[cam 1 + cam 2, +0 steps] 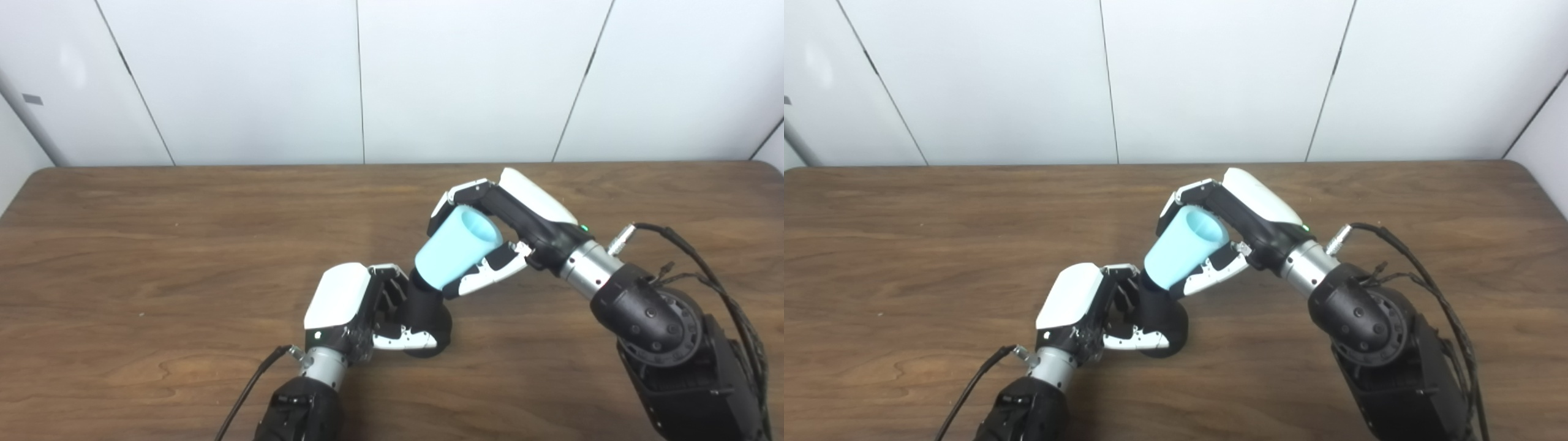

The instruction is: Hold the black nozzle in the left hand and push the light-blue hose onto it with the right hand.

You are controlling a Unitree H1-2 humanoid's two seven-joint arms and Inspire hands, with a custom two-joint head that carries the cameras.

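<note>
The black nozzle (429, 312) stands near the middle front of the wooden table (153, 257), its base on the wood and its neck tilted up to the right. My left hand (361, 306) is shut on it, fingers and thumb wrapped round its body. The light-blue hose piece (456, 248), a short tapered tube with its wide open end facing up and right, has its narrow end seated over the nozzle's neck. My right hand (508, 220) is shut on the hose, fingers over the top and thumb below. In the right eye view the hose (1182, 248) meets the nozzle (1160, 315) the same way.
White wall panels (367, 79) rise behind the table's far edge. My right forearm (649, 318) and its black cables (723, 288) fill the lower right. A cable (245, 392) trails from my left wrist at the bottom edge.
</note>
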